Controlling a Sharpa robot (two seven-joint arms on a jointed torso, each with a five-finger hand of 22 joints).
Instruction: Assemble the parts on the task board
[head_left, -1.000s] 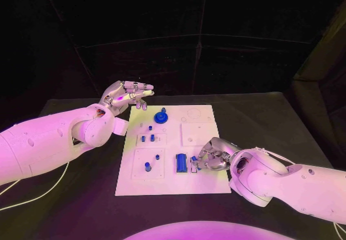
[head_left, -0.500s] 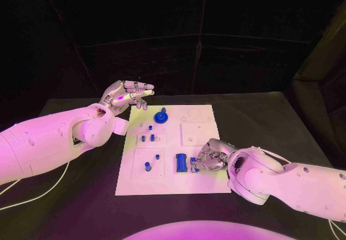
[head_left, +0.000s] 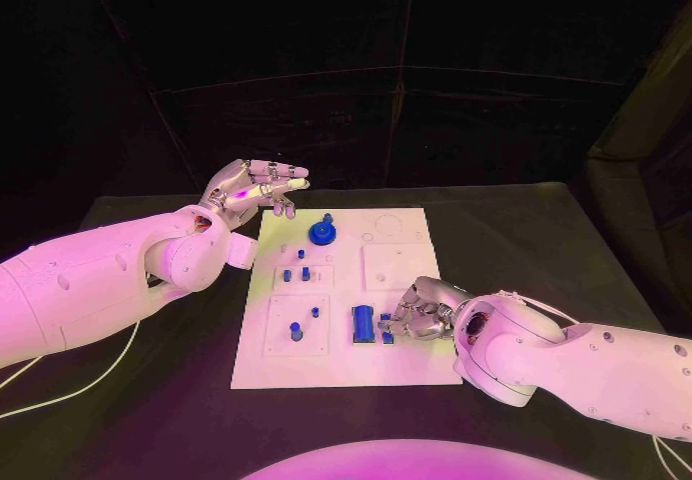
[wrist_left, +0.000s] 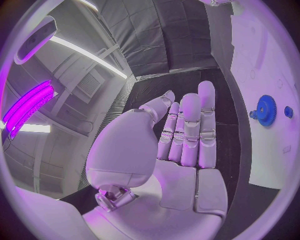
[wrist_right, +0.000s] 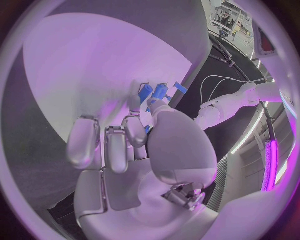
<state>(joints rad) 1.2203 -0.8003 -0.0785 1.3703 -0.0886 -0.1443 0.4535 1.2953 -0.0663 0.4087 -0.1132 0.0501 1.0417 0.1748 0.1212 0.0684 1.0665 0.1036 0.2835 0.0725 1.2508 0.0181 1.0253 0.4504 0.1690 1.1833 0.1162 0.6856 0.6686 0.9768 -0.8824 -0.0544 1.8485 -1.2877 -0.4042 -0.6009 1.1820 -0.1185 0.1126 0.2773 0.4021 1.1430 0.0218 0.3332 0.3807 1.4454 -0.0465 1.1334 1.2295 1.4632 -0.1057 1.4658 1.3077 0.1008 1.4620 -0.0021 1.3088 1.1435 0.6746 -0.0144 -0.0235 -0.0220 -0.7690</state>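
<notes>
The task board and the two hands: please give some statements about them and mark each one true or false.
1. The left hand rests flat on the task board. False: it is raised beside the board's far left corner, fingers apart, holding nothing.
2. The right hand is at the small blue part near the board's right side. True.
3. The blue gear stands at the far end of the board. True.
4. The blue gear lies on the black table. False: it is on the board.
</notes>
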